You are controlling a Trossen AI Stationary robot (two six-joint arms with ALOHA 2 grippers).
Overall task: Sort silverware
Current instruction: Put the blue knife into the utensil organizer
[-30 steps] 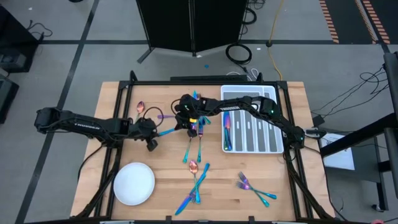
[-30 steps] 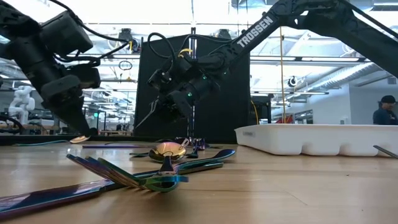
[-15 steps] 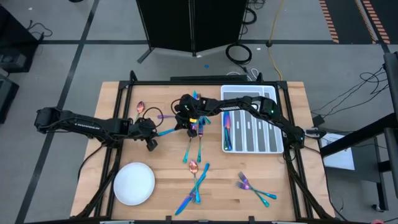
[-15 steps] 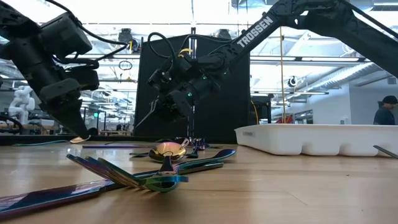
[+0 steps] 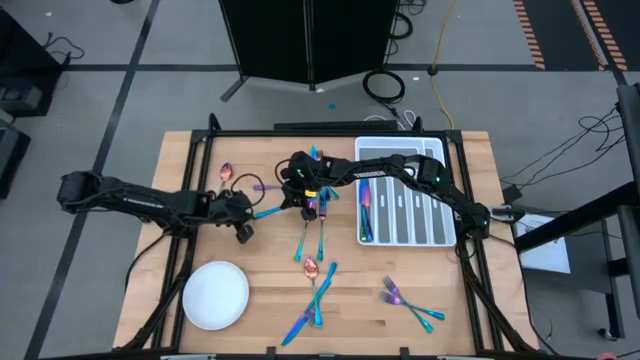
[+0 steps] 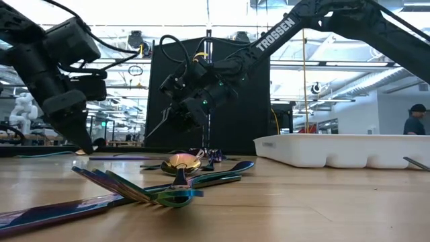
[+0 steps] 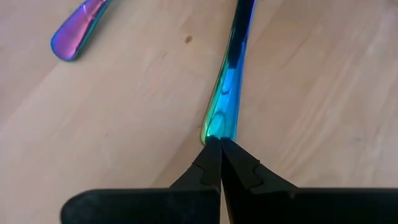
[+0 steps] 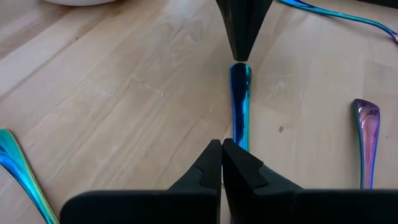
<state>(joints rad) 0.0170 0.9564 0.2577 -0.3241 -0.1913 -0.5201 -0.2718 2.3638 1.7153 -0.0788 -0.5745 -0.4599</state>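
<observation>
**One utensil between two shut grippers**

A blue-teal utensil [image 5: 268, 211] lies on the table's middle, left of the white tray [image 5: 437, 240]. Its long axis runs between the left gripper [image 7: 219, 144] and the right gripper [image 8: 222, 146]; neither is clamped on it.

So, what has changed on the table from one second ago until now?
Very little. The left gripper has shifted slightly, staying low over the table with its shut fingertips at the end of a blue-green utensil handle. The right gripper stays shut above the table. The white tray, the plate and the scattered silverware have not moved.
</observation>
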